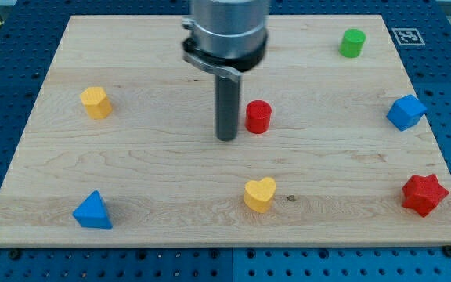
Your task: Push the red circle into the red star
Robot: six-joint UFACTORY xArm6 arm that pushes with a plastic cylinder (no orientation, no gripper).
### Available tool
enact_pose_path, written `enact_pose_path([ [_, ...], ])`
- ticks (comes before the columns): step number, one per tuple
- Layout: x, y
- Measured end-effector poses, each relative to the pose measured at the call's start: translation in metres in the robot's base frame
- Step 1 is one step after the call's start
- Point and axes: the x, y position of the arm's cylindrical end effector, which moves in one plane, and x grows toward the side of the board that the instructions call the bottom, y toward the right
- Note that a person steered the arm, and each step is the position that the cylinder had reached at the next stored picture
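Observation:
The red circle [258, 117] stands near the middle of the wooden board [155, 180]. The red star [424, 194] lies at the board's lower right corner, far from the circle. My tip [226, 139] rests on the board just left of the red circle, a small gap apart from it. The rod hangs from the grey arm [227, 31] at the view's top.
A yellow heart [259, 194] lies below the red circle. A blue block [405, 112] sits at the right edge above the star. A green cylinder [352, 43] is at the upper right. A yellow block [95, 103] is at the left, a blue triangle [93, 211] at the lower left.

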Motion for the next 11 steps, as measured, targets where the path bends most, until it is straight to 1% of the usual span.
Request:
enact_pose_path([
  [1, -0.037, -0.012],
  [2, -0.047, 0.036],
  [3, 0.021, 0.108],
  [4, 0.055, 0.157],
  [5, 0.045, 0.152],
  [6, 0.055, 0.146],
  [7, 0.08, 0.161],
  [8, 0.087, 0.189],
  [9, 0.087, 0.199],
  [10, 0.073, 0.19],
  [11, 0.034, 0.162],
])
